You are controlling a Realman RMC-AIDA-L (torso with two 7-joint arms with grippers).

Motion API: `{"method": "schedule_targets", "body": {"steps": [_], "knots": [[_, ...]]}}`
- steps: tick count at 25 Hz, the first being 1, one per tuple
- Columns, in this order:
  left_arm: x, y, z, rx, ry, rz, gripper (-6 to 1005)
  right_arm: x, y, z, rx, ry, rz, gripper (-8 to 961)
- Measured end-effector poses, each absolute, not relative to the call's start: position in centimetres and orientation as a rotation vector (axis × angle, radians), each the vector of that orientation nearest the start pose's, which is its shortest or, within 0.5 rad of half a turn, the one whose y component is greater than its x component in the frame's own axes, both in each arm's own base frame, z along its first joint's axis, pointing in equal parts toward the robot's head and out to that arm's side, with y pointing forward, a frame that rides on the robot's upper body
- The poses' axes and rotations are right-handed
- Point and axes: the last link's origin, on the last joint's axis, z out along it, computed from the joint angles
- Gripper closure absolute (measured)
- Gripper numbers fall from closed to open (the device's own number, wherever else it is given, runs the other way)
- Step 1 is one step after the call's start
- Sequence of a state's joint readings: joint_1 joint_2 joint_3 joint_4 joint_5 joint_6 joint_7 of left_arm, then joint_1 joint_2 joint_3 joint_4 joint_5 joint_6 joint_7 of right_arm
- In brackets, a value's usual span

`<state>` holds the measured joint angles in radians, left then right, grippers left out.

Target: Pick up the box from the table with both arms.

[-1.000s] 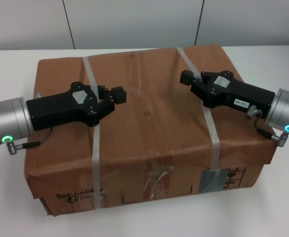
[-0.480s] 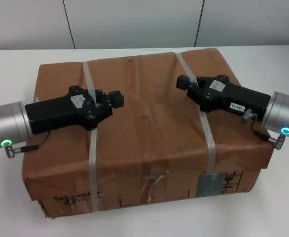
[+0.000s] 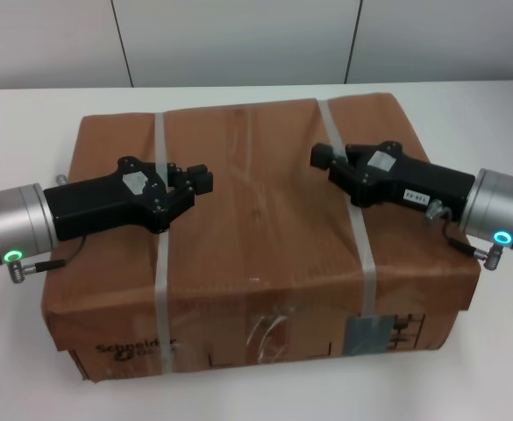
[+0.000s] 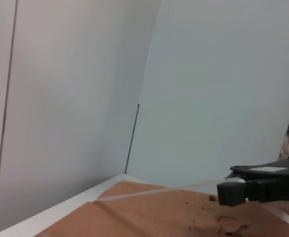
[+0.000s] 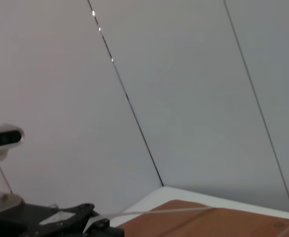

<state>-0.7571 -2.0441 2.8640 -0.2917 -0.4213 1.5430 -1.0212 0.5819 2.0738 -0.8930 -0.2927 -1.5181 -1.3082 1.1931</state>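
left black two-finger hand (image 3: 202, 180) over the top of the large worn brown cardboard box (image 3: 260, 228), lying across the left white plastic strap (image 3: 161, 254), short fingers closed, tips pointing toward the box's middle. behind it a black body, then a white-silver cylindrical wrist with a glowing green ring (image 3: 12, 256) past the box's left edge. right black two-finger hand (image 3: 323, 158) over the top as well, across the right white plastic strap (image 3: 358, 230), tips pointing toward the left hand; cannot tell whether these fingers are apart or together. behind it a black body with a small white label, then a silver wrist with a blue-green ring (image 3: 502, 238) above the box's right edge. the two hands well apart, with bare cardboard between. whether either hand touches the cardboard: cannot tell. box hanging by its straps just over the plain white bench (image 3: 28, 114), front side showing clear tape (image 3: 272, 331), black print (image 3: 133, 351) and a grey label (image 3: 368, 333). behind the bench, pale wall panels (image 3: 238, 39).
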Motion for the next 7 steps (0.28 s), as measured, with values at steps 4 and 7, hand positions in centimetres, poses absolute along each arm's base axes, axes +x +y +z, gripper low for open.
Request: {"method": "schedule_targets", "body": {"steps": [4, 7], "knots": [[-25.80, 34.38, -2.82, -2.631, -0.567, -0.844, 906, 25.40, 34.41, -5.03, -2.484, 0.790, 0.930, 932], [-25.91, 34.25, -2.89, -2.637, -0.569, -0.837, 906, 25.38, 34.40, -5.05, -2.485, 0.790, 0.929, 932]]}}
